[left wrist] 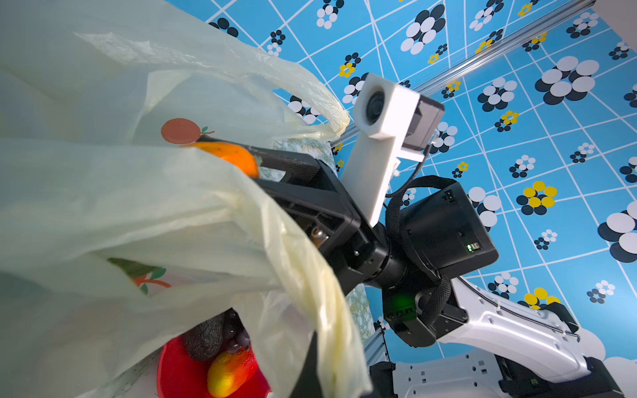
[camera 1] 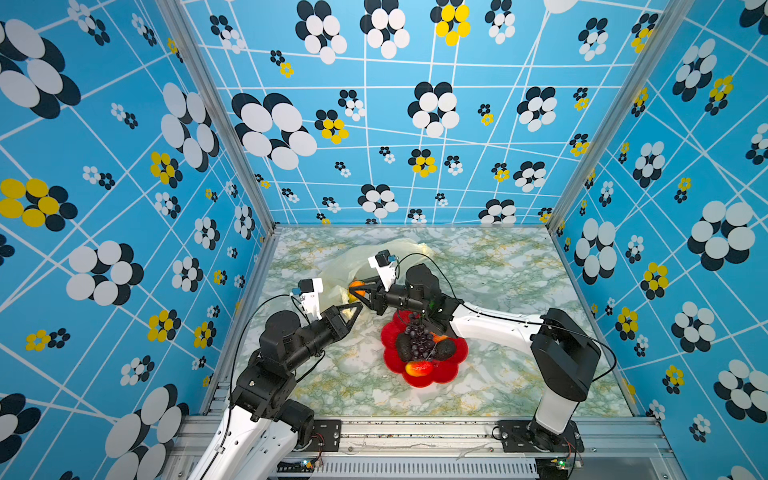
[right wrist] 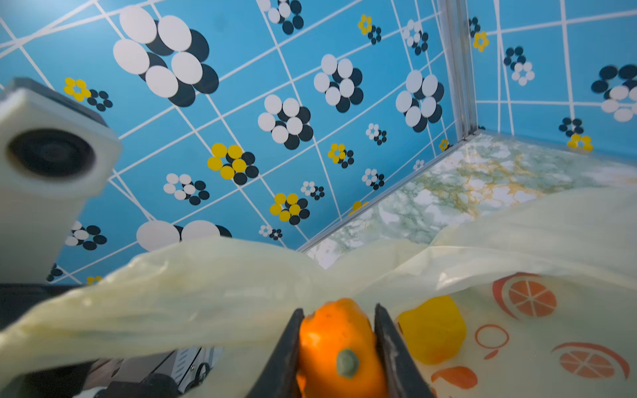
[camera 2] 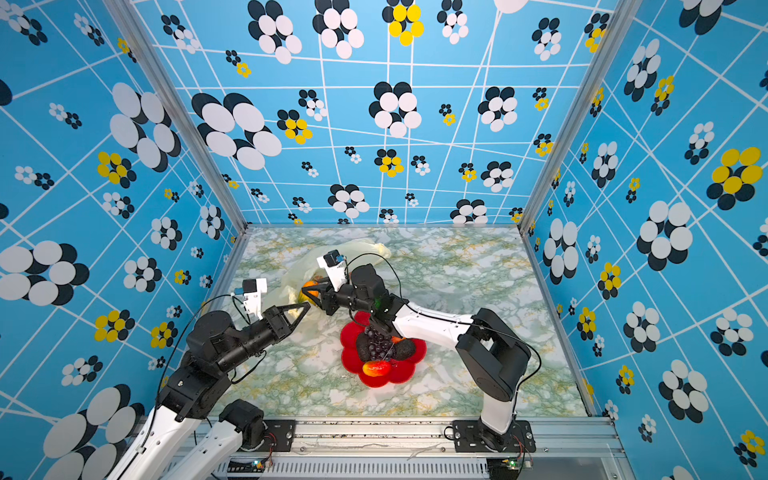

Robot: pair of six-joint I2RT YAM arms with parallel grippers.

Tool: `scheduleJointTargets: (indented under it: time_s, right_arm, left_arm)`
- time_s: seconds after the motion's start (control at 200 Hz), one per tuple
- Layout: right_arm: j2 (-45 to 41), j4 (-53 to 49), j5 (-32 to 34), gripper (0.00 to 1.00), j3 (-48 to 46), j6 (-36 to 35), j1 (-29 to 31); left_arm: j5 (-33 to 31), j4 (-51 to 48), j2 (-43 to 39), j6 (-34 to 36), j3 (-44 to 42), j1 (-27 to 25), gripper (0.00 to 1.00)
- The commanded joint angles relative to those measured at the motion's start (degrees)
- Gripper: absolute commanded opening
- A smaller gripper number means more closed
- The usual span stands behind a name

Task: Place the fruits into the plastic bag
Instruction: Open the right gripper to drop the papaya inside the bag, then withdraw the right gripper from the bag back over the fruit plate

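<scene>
Crinkly plastic bag (camera 1: 353, 259), smooth orange fruit (right wrist: 339, 341), scalloped red plate (camera 1: 452, 365)

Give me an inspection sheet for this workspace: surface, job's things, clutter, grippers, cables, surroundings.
Surface: marbled tabletop, no spills seen.
Job's things: plastic bag lies at the back left with its mouth lifted; a yellow fruit is already inside. A grape bunch, avocados and a mango wait on the red plate.
Clutter: nothing seen.
Grippers: right gripper shut on an orange fruit at the bag's mouth; left gripper shut, seemingly pinching the bag's rim.
Cables: black cables loop along both arms; none seen snagged.
Surroundings: blue flowered walls; metal frame rail in front.
</scene>
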Motion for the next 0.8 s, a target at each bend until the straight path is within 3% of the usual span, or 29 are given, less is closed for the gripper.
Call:
scheduleJointTargets:
  time_s: [0.0,0.08,0.16,0.215,0.235,0.25,0.36,0.59,0.795]
  right_arm:
    - [1.58,-10.78,-4.07,0.07,5.53,1.39,0.75]
    - [2.96,-15.24,-3.97,0.17,8.45,1.97,0.77]
    - [3.56,-16.96,-2.52,0.41,9.94,2.56,0.77]
    - [3.44,-17.68,-1.86,0.67,10.6,2.61,0.77]
    - [3.35,-17.92,-1.77,0.92,10.89,2.5,0.76]
    - [3.23,-18.22,-1.75,0.98,11.13,2.32,0.77]
    - [1.16,-19.16,-1.23,0.99,11.35,-0.55,0.77]
    - [-9.02,-19.86,6.8,0.99,6.55,-6.9,-0.33]
    - [-20.24,-19.87,9.94,0.99,0.97,-1.7,-4.85]
  left_arm:
    - [0.46,0.1,-0.51,0.0,1.0,-0.45,0.0]
    - [0.34,-0.86,-1.05,0.36,1.54,-0.49,0.0]
    - [-0.22,-2.08,-1.79,0.88,2.12,-0.47,0.0]
    - [-0.57,-2.9,-2.25,1.16,2.39,-0.45,0.0]
    - [-0.73,-3.1,-2.41,1.2,2.41,-0.44,0.0]
    - [-0.75,-3.32,-2.47,1.32,2.49,-0.44,0.0]
    - [-1.18,-4.23,-2.69,1.69,2.57,-0.46,0.0]
    - [-3.09,-5.59,-2.53,1.55,1.93,-0.42,0.0]
    - [-3.96,-5.79,-1.52,1.34,2.3,-0.46,0.0]
